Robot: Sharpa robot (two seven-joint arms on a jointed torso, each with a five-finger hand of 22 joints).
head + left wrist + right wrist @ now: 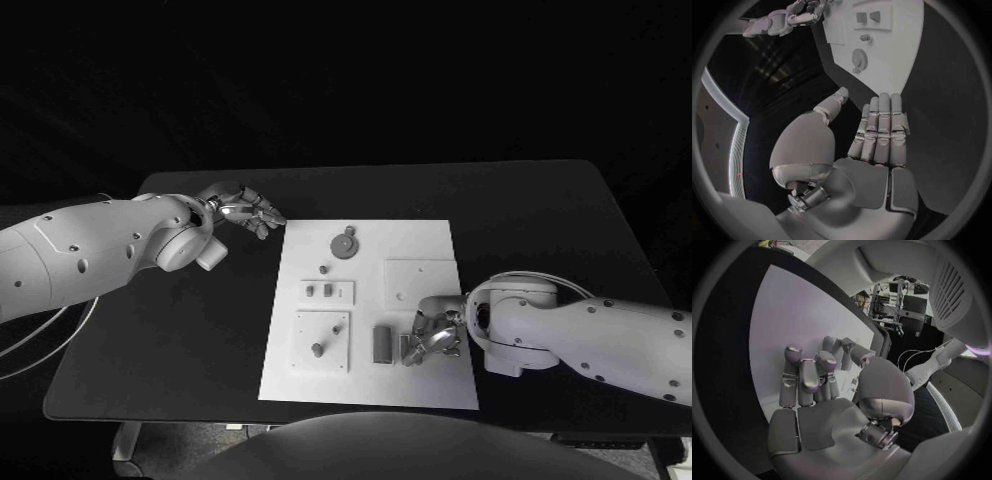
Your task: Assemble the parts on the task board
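The robot's right hand is reaching over the near right part of the white task board, fingers bent down toward the plate; the head view and the right wrist view do not make plain whether anything is caught between them, so its grasp cannot be told. Just beside that hand, on the side toward the board's middle, a dark rectangular block is lying flat on the plate. Further from the hand, across the board, a square base plate is carrying a small peg, and beyond it a smaller holder is standing with two small pieces in it. A round gear-like part is resting at the board's far end, the part nearest the left hand. That left hand is hovering above the black table, just off the board's far left corner, fingers extended side by side and grasping nothing, touching neither board nor parts. In the left wrist view the gear-like part is lying just past the fingertips.
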